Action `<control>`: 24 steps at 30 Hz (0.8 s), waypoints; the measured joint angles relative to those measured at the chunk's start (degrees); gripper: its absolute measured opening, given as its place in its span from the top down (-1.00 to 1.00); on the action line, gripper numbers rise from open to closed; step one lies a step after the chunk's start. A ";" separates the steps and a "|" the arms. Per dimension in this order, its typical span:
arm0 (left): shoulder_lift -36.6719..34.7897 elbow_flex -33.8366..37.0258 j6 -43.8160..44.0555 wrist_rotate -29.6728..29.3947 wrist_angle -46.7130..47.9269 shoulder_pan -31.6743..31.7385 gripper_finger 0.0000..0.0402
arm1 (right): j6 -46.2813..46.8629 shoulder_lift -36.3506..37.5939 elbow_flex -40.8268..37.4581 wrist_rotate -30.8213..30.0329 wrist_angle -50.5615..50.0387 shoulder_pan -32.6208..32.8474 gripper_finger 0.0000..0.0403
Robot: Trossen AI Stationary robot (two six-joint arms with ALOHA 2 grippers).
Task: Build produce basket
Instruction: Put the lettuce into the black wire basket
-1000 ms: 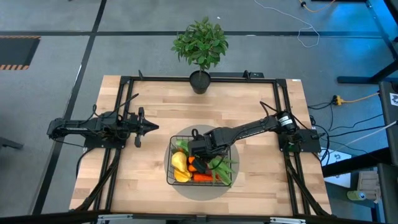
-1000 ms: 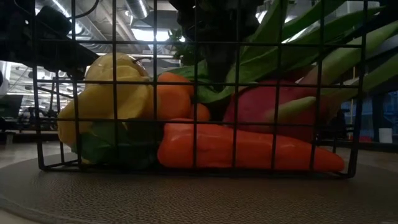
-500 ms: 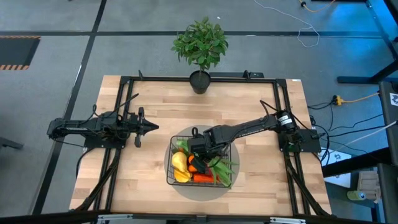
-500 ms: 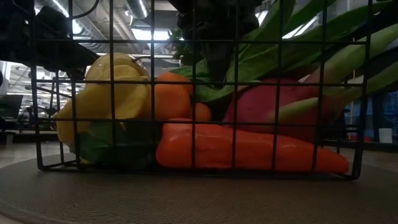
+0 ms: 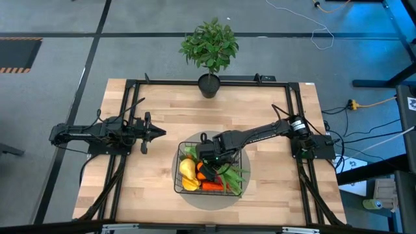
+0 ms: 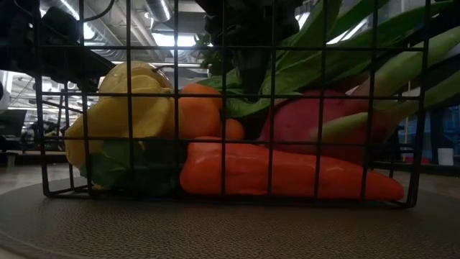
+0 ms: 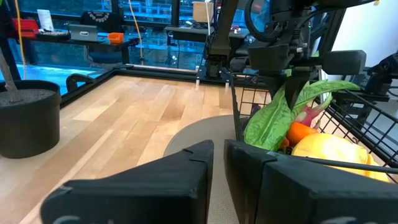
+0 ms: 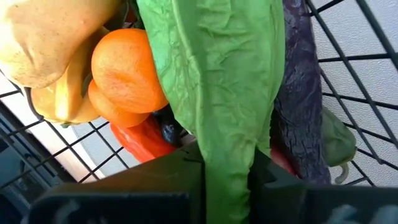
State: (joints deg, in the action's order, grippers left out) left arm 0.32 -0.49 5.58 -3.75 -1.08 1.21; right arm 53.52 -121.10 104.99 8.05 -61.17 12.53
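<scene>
- Black wire-mesh basket [image 5: 178,185], low-sided, directly beneath the right end effector [image 5: 209,161].
- Produce inside: yellow mango [image 5: 187,168], orange tomatoes [image 8: 122,73], red chili [image 6: 287,176], a green leaf [image 8: 224,81] between the end effector's fingers.

1. A robotics lab or test space: a wooden table [image 5: 169,110] with a black metal frame stands on grey floor [image 5: 58,26] marked with tape lines.
2. Loose cables [image 5: 361,104] lie beside it.
3. Monitors [image 7: 87,30] and exposed ceiling ducts [image 6: 122,32] show behind.

basket [image 5: 179,187] showing black open grid | mat [image 5: 211,198] reading grey | produce glowing yellow, orange, red, pink | leaf [image 8: 230,81] showing crinkled bright green | table [image 5: 162,110] showing pale wood grain
</scene>
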 joint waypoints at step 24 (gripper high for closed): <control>-0.01 0.00 -0.01 0.00 0.00 -0.02 0.97 | -2.06 2.09 0.66 -7.67 0.13 0.10 0.02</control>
State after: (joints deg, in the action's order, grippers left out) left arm 0.30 -0.49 5.58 -3.75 -1.08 1.19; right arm 51.45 -119.01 105.65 0.38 -61.04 12.64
